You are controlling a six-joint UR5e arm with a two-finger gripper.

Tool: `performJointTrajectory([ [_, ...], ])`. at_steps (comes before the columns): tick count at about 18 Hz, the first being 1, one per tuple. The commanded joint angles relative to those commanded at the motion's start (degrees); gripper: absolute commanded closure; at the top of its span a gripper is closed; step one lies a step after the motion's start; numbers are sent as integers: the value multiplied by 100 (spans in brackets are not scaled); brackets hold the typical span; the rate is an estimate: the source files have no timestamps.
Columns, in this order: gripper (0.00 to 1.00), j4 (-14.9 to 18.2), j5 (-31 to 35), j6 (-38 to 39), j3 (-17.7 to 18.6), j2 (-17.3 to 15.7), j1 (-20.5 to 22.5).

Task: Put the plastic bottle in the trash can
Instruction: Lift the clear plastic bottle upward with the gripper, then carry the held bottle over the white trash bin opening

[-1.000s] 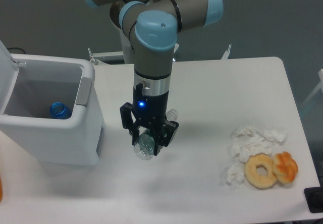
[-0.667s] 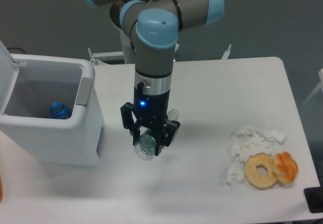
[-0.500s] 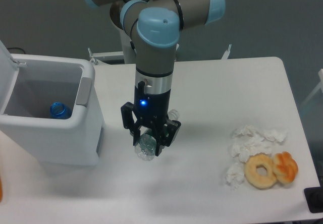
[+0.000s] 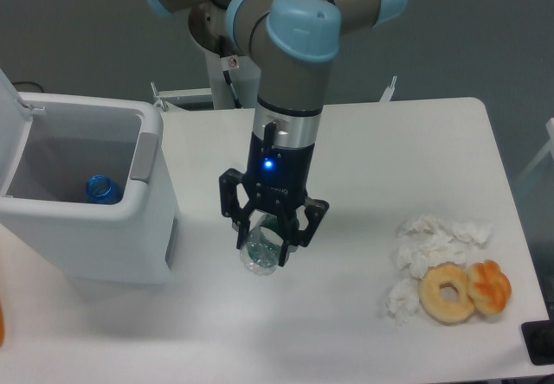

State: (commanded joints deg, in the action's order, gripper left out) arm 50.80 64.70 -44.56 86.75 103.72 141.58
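My gripper (image 4: 265, 247) points down at a slant over the table, right of the trash can, and is shut on the plastic bottle (image 4: 259, 255). The clear crinkled bottle hangs between the black fingers with its ribbed round base showing below them. The trash can (image 4: 86, 246) is a large white boxy bin at the left with its lid open and its grey inside showing. A blue round-rimmed object (image 4: 103, 189) lies inside it.
Crumpled white tissues (image 4: 430, 247) lie at the right of the white table (image 4: 363, 142), with a donut (image 4: 447, 293) and an orange pastry (image 4: 490, 287) next to them. A dark object (image 4: 540, 342) sits at the table's front right corner.
The arm has risen a little, carrying the bottle with it. The wrist has turned slightly. The gripper stays shut on the bottle.
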Motion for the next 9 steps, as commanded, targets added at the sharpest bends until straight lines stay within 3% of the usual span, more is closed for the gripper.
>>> performJointTrajectory([
  [4,36,0,-704,297,-9,-97,457],
  [9,36,-9,-993,510,-26,-194,651],
])
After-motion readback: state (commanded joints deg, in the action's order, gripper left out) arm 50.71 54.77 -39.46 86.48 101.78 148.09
